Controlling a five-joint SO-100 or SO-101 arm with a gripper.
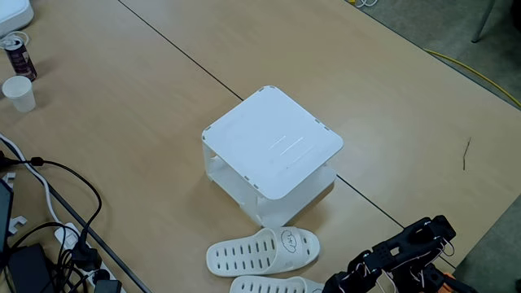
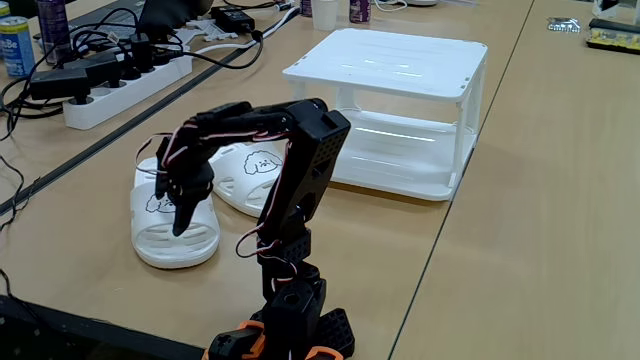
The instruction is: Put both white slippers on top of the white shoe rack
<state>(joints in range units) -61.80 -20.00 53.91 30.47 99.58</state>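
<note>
Two slippers [image 2: 175,215] lie side by side on the table by the rack [image 1: 273,142]. Gripper [image 2: 183,215] hangs over the near one; opening unclear, holding nothing visible. Light, bendy rubber; pinch the strap edge.

Office or lab workspace: long light-wood tabletop [image 1: 391,106] with seams, power strip [image 2: 125,85] tangled with black cables [image 1: 57,203], drink can [image 1: 18,55], paper cup [image 1: 19,93], grey carpet floor [image 1: 456,24] with yellow cable [image 1: 480,73].
</note>
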